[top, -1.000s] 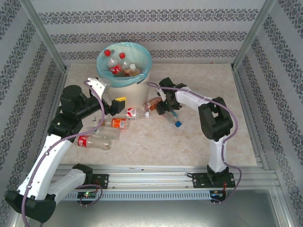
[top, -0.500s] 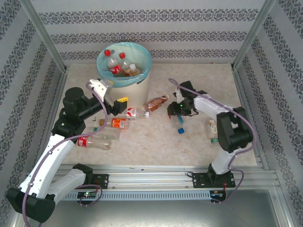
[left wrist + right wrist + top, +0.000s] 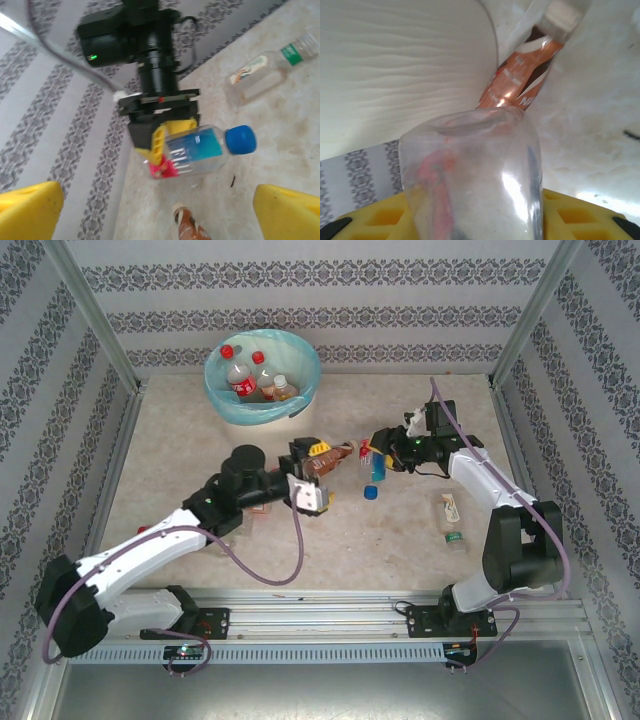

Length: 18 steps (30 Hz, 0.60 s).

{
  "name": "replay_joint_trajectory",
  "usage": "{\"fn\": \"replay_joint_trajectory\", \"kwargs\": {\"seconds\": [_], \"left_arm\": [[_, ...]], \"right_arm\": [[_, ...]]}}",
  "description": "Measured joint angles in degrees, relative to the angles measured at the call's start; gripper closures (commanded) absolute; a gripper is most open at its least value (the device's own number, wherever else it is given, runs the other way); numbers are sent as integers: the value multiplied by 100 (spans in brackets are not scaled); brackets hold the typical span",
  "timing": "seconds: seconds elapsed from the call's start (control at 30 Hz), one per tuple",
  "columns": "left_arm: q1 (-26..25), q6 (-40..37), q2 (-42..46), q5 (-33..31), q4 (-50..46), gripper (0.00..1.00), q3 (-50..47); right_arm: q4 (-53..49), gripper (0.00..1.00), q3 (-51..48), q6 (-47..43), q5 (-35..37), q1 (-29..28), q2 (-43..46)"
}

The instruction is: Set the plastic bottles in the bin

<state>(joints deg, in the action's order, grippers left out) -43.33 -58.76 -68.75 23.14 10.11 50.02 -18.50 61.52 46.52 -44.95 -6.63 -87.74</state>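
Observation:
The bin (image 3: 301, 393) stands at the back left, lined with a blue-green bag and holding three bottles (image 3: 243, 380). My right gripper (image 3: 378, 452) (image 3: 475, 210) is shut on a clear bottle with a blue label and blue cap (image 3: 374, 476) (image 3: 210, 147); its clear base (image 3: 475, 170) sits between the yellow fingers. My left gripper (image 3: 322, 475) (image 3: 157, 215) is open at mid-table, facing that bottle. An orange-brown bottle (image 3: 334, 460) (image 3: 186, 227) (image 3: 517, 75) lies between the two grippers. Another bottle, with a green band at its neck, lies on the table to the right.
My left arm (image 3: 180, 540) stretches across the table's left half and covers more bottles; a bit of red label (image 3: 262, 508) shows beside it. Patterned walls and metal posts (image 3: 95, 315) close the table on three sides. A white ribbed surface (image 3: 400, 65) stands close on the left.
My left arm has swung from the left side to mid-table. My right gripper has closed on the blue-capped bottle and carried it right, away from the orange-brown bottle.

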Motion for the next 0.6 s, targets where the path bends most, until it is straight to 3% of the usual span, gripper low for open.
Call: {"fn": "replay_joint_trajectory", "kwargs": {"seconds": [0.2,0.37,0.6], "left_arm": [[-356,-986,-782,-55,295,0,-94],[-444,-1156,-1043,-46,575,1,-170],[-522,-1311,-1239,-111,905,25,-170]], "right_arm": [[76,54,-11,518,-476,-76,2],[125,54,-44,758,-575,-256,63],[295,55,-92,1056,-619,-511,81]]}}
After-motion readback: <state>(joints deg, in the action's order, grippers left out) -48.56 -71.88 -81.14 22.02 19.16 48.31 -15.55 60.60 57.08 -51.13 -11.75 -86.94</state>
